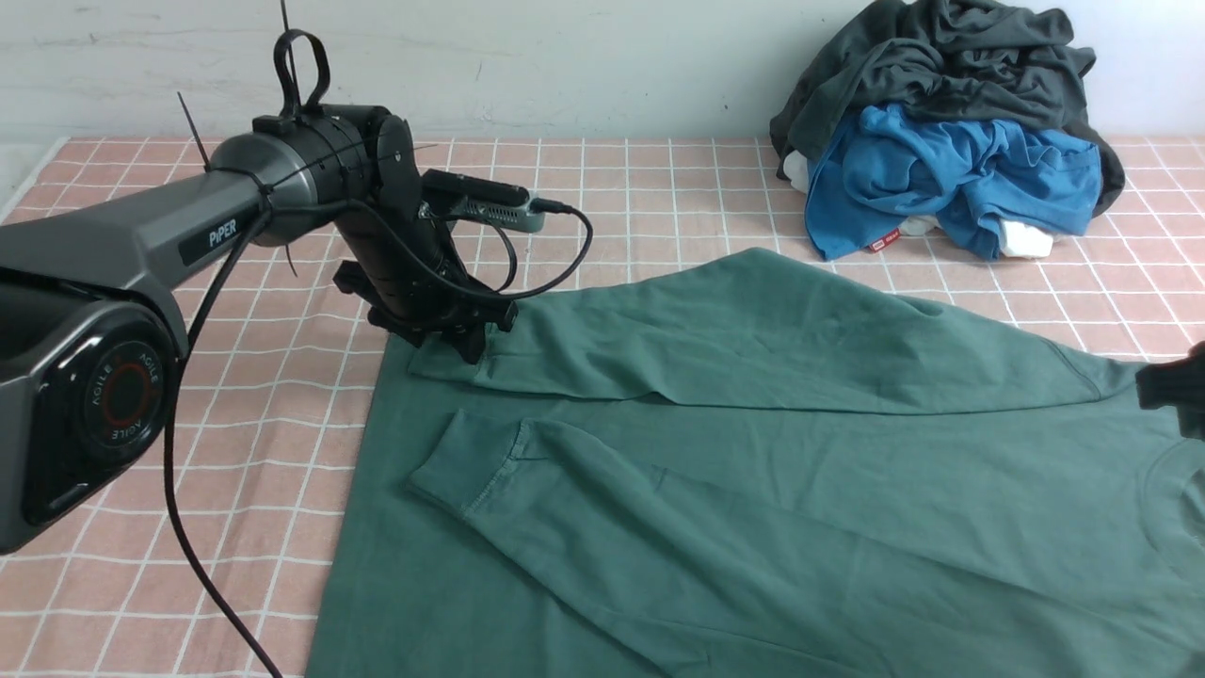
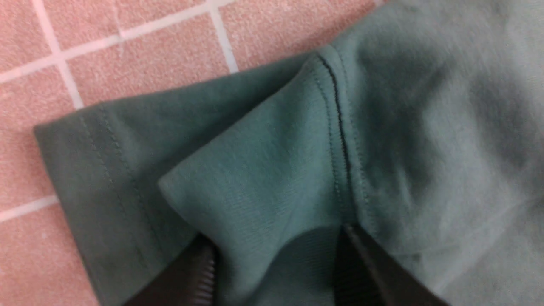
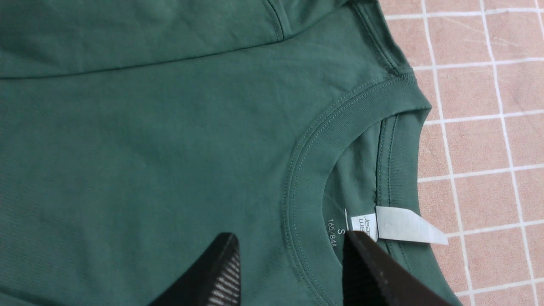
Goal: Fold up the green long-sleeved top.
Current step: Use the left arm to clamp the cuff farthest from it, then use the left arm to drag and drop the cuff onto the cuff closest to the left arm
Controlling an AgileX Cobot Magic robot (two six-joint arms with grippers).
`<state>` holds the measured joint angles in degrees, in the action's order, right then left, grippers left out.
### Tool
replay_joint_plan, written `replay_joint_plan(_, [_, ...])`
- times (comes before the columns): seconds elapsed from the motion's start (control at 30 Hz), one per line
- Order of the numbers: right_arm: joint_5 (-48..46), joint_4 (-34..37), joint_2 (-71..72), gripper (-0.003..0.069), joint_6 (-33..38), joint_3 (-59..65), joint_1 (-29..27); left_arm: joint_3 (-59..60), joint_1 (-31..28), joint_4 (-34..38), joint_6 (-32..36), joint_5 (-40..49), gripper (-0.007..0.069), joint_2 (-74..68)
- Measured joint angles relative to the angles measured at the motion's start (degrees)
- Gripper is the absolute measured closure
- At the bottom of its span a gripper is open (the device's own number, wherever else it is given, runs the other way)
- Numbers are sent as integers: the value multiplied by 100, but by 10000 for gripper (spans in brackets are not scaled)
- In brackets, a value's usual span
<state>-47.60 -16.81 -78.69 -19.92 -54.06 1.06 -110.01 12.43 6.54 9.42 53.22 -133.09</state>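
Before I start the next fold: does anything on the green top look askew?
The far sleeve's cuff is humped up instead of flat, and the white neck label sticks out past the collar.

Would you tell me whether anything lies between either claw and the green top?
Nothing visible does. The left claw stands open around the cuff of the green top, and the right claw hangs open directly over its collar.

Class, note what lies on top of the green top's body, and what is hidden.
The far sleeve and near sleeve lie folded across the green long-sleeved top. The tablecloth beneath it is hidden.
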Motion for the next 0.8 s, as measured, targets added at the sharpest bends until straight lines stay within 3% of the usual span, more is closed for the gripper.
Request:
replay_joint_plan(0.03, [0,5,0,339,5,0,0,0,0,60,13,97,468,28])
replay_joint_plan(0.07, [0,5,0,339,11,0,0,0,0,97,42,146,531,58])
replay_joint_plan(0.17, [0,5,0,339,18,0,0,0,-5,273,75,323,599,210])
replay_joint_plan(0.47, [263,269,0,339,68,0,0,48,0,1154,105,1330,608,1494])
replay_joint_plan(0.8, [207,934,0,339,773,-128,0,1419,0,1212,-404,1576,608,3422])
